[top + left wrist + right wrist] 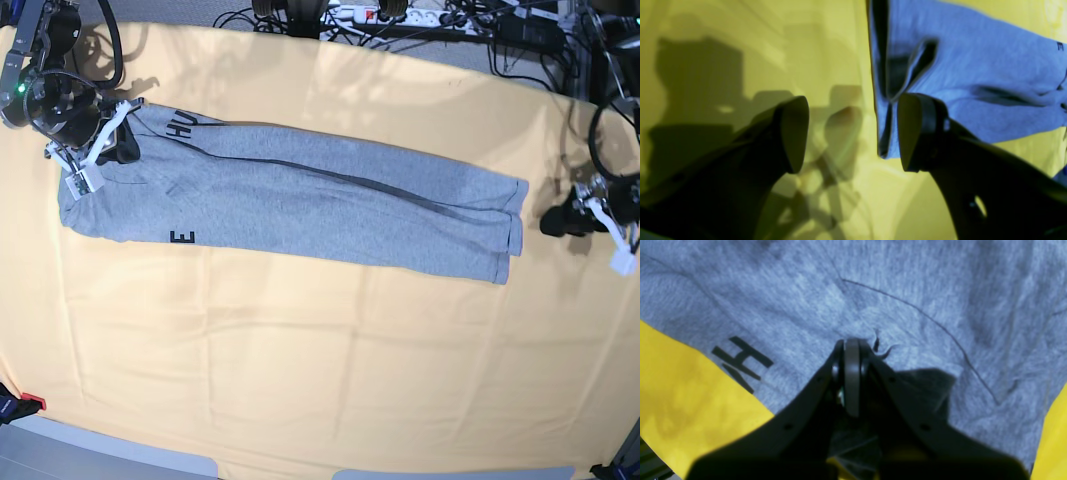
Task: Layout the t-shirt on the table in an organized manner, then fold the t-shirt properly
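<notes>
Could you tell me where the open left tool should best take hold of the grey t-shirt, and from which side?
Probably the narrow end edge of the folded heather-grey cotton t-shirt nearest the left tool, approached from the bare yellow-orange cloth table beyond that end. The layers stack there into a thin edge that open jaws could straddle.

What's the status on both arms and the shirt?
Left gripper open, beside shirt end. Right gripper shut, pinching t-shirt. Shirt folded into long strip on table. Nothing obstructing.

t-shirt (300, 205): 1 | table (320, 380): 1 | claws: 2 – left claw (853, 133), right claw (851, 343)
</notes>
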